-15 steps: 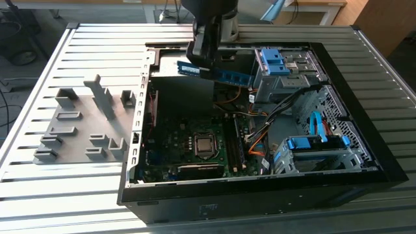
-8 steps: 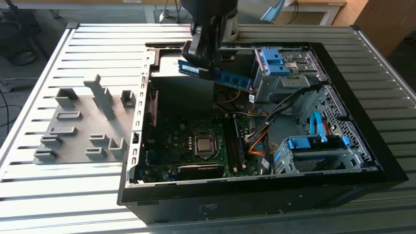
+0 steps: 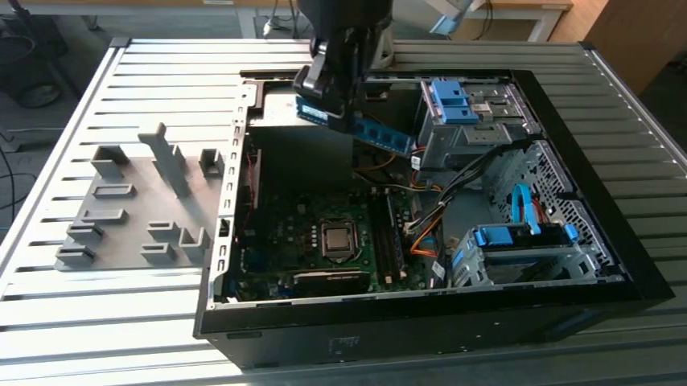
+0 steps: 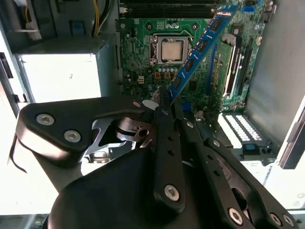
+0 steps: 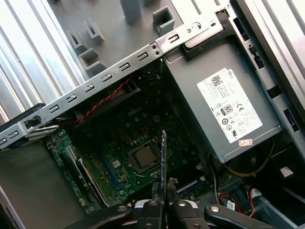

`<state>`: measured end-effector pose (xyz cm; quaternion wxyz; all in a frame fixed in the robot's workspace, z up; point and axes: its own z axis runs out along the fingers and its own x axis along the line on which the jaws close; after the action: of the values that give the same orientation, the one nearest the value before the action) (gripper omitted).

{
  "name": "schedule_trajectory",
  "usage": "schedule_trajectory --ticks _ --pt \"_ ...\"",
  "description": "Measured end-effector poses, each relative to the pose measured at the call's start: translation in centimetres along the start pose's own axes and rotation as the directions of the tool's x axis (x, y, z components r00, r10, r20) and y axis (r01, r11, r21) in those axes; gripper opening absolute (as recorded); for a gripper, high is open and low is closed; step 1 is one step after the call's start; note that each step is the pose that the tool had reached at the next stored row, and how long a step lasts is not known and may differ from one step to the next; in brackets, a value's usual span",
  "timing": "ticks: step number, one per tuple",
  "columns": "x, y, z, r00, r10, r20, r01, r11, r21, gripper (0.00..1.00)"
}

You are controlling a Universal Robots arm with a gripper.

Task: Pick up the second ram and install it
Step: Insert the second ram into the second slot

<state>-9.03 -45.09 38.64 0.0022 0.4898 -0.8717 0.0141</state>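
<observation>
Second ram (image 3: 371,133) clamped in your hand (image 4: 164,102), hovering above motherboard (image 3: 322,241); keep stick level, line notch up over slot.

You have a matt black metal gripper (image 4: 164,102) with bright steel screw heads, clamped on the thin blue circuit-board ram stick (image 4: 200,45), whose surface looks smooth and slightly glossy, with matt dark chips along it. Below it you see the glossy green fibreglass motherboard (image 4: 143,57) with a brushed, shiny metal processor lid (image 4: 170,49), the dull grey sheet-metal power supply box (image 5: 214,81) with a white paper label (image 5: 230,110), and the black-painted metal computer case (image 3: 633,265) with glossy blue plastic drive clips (image 3: 451,100). Beside the case, the matt grey plastic holder fixture (image 3: 129,201) sits on the ribbed, satin aluminium table (image 3: 64,314).
</observation>
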Motion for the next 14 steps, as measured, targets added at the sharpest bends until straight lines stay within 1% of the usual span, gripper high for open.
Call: schedule_trajectory --ticks 4,8,11,14 --pt "0.0 0.0 0.03 0.9988 0.049 -0.0015 -0.049 0.9988 -0.0006 0.14" --pt "-0.01 -0.01 0.06 0.9957 0.092 -0.003 -0.092 0.9957 -0.001 0.14" --pt "-0.02 -0.01 0.09 0.9917 0.129 -0.0039 -0.129 0.9917 -0.0014 0.14" --pt "-0.02 -0.01 0.12 0.9856 0.169 -0.0041 -0.169 0.9856 -0.0011 0.14"
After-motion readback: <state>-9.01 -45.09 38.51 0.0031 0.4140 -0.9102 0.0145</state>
